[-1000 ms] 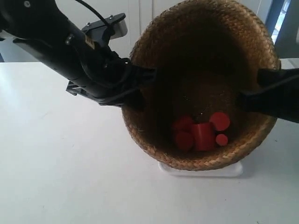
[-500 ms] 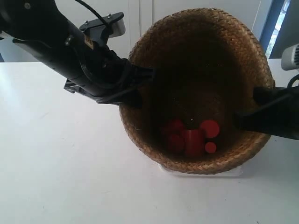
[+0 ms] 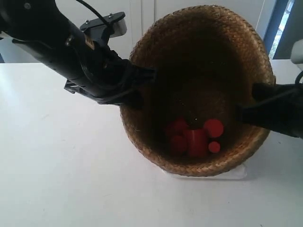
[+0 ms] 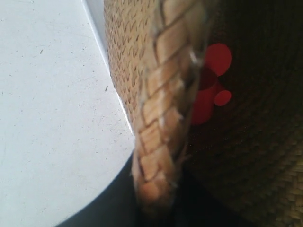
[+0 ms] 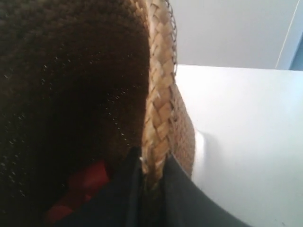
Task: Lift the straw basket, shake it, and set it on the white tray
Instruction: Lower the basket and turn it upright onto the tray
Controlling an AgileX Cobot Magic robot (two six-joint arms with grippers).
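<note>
The straw basket [image 3: 208,56] is held up, tilted with its dark inside toward the exterior camera, several red pieces [image 3: 194,138] lying low inside it. The arm at the exterior view's left pinches the rim with its gripper [image 3: 149,75]; the other arm's gripper [image 3: 250,101] pinches the opposite rim. In the left wrist view the braided rim [image 4: 161,123] runs into my left gripper [image 4: 158,208], shut on it. In the right wrist view my right gripper [image 5: 151,172] is shut on the rim [image 5: 158,109]. The white tray [image 3: 234,173] peeks out under the basket.
A white tabletop [image 3: 61,170] spreads around and below the basket. White cabinet doors [image 3: 137,23] stand behind it, and a blue-framed opening [image 3: 284,23] shows at the back right of the exterior view.
The basket has dropped slightly and shifted left in the exterior view, with the red pieces sliding along inside; the arm at that view's right has moved lower with it.
</note>
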